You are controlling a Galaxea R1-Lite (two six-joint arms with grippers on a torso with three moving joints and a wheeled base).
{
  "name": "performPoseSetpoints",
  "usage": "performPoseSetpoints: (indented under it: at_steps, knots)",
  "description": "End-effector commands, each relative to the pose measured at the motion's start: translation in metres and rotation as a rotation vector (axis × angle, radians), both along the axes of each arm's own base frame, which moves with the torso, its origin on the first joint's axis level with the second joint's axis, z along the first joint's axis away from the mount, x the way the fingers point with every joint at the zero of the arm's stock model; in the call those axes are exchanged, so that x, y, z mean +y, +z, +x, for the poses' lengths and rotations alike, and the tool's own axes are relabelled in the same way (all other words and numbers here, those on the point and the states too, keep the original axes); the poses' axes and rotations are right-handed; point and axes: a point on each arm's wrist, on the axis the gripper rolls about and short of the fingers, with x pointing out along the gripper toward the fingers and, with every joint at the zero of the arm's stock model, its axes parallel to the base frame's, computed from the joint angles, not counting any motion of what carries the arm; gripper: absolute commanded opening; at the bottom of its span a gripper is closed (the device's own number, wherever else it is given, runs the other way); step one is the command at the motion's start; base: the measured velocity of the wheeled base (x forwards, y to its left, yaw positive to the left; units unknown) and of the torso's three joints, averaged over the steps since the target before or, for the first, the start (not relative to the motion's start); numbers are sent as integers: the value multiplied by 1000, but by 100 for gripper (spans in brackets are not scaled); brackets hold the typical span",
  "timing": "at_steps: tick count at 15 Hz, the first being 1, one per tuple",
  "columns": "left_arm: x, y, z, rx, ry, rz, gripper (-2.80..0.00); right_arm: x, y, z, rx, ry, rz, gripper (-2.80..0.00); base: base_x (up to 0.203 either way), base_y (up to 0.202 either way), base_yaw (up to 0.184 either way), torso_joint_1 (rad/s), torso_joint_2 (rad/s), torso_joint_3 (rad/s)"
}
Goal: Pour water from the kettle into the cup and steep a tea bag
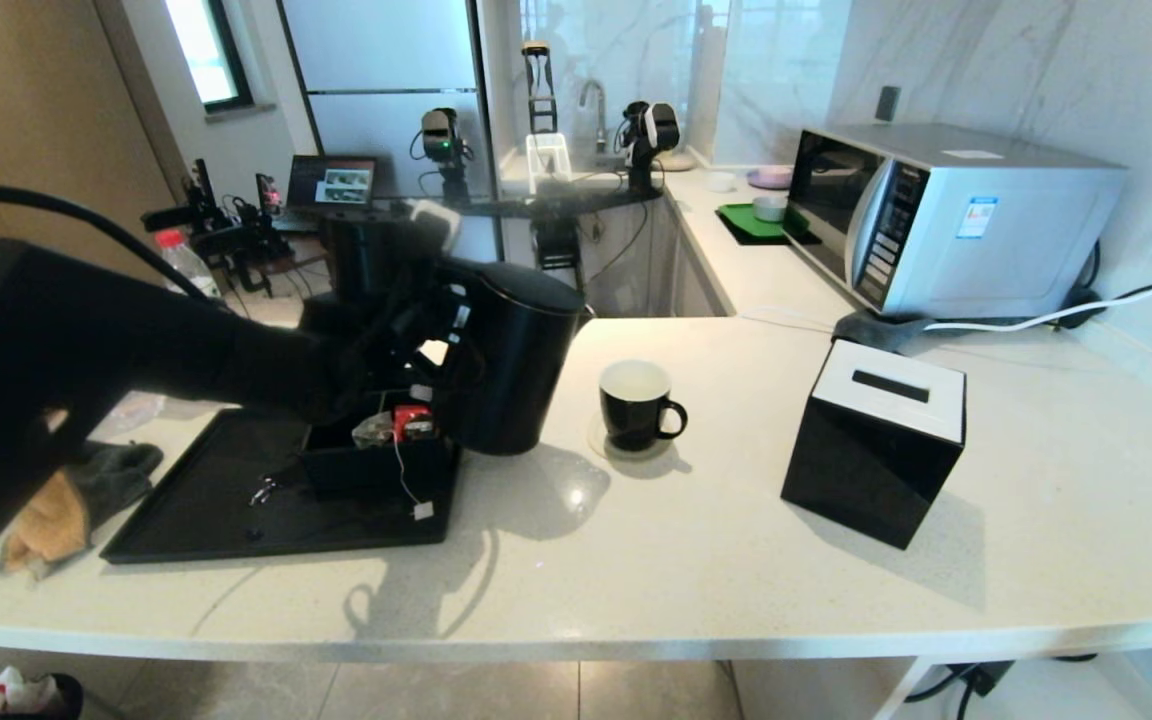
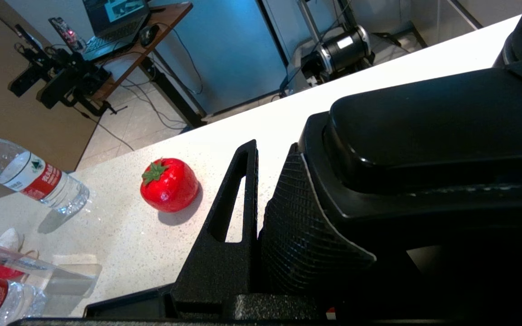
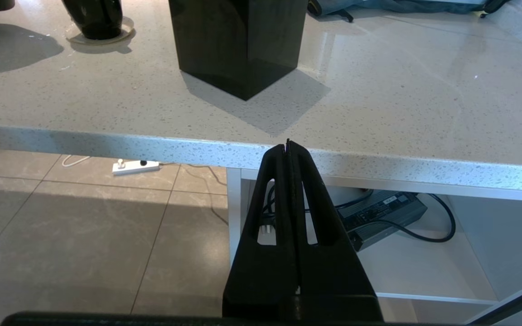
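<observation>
The tall black kettle [image 1: 511,360] is held in the air, slightly tilted, at the tray's right edge, left of the cup. My left gripper [image 1: 436,355] is shut on its handle [image 2: 424,136], one textured pad [image 2: 297,226] pressed against it, the other finger hidden behind it. The black cup [image 1: 636,405] with a white inside sits on a coaster; no water can be made out in it. The tea bag [image 1: 374,430] lies in a small black box, its string and tag [image 1: 423,510] hanging onto the tray. My right gripper [image 3: 288,145] is shut and empty, higher than the counter's front edge.
A black tray [image 1: 236,510] lies at the counter's left with a cloth [image 1: 66,500] beside it. A black tissue box [image 1: 876,440] stands right of the cup, a microwave [image 1: 946,215] behind it. A red toy strawberry [image 2: 169,184] and plastic bottles [image 2: 30,176] lie beyond the kettle.
</observation>
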Motion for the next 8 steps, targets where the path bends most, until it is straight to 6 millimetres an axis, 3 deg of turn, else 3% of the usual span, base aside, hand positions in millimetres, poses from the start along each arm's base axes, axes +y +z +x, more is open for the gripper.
performPoseSetpoints:
  at_steps: [1,8]
  knots:
    - [3,3,0,-10,9,-1,-280,0,0,0,2,4,-1,-280,0,0,0,0,0,0]
    - [11,0,-9,6,16,2,-280,0,0,0,2,0,-1,-280,0,0,0,0,0,0]
